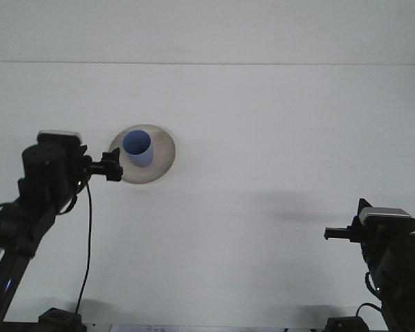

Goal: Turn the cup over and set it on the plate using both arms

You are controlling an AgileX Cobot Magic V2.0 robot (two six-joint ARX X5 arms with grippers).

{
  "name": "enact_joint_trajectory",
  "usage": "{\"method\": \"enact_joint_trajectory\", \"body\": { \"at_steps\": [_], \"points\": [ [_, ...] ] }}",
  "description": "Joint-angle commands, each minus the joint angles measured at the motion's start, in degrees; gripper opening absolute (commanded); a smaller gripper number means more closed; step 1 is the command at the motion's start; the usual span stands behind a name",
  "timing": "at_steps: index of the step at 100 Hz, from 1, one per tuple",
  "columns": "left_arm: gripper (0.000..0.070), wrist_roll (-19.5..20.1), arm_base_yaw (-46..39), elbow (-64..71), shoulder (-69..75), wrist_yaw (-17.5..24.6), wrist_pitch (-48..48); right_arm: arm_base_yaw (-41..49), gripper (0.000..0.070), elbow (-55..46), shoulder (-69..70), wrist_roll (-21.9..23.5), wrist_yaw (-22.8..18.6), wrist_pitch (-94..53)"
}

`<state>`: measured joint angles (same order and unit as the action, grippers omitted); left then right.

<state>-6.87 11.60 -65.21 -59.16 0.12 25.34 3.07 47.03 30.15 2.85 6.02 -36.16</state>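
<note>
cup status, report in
Blue cup upright, mouth up, on the plate. Left gripper at the plate's left edge, holding nothing. Right gripper far off, low right. Nothing in the way on the table.
</note>
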Motion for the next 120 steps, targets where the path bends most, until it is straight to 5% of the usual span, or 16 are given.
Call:
{"method": "enact_joint_trajectory", "body": {
  "at_steps": [1,8,19,82,92,120],
  "points": [
    [0.0490,-1.0,0.1,6.0,5.6,-0.1,-2.4,0.1,0.0000,0.6,0.3,0.5,0.0,0.6],
    [0.0348,-0.9,0.0,12.2,11.4,-1.0,-3.8,0.1,0.0000,0.6,0.3,0.5,0.0,0.6],
    [0.0000,-0.9,0.0,19.5,18.8,-2.5,-4.4,0.1,0.0000,0.6,0.3,0.5,0.0,0.6],
    [0.0013,-1.0,0.0,23.8,33.6,-2.5,-4.5,0.1,0.0000,0.6,0.3,0.5,0.0,0.6],
    [0.0013,4.2,0.0,23.8,35.1,-2.6,-5.9,0.1,0.0000,0.6,0.3,0.5,0.0,0.6],
    [0.0013,9.9,-0.1,29.2,37.4,-2.5,-13.8,0.1,0.0000,0.6,0.3,0.5,0.0,0.6]
  ]
}}
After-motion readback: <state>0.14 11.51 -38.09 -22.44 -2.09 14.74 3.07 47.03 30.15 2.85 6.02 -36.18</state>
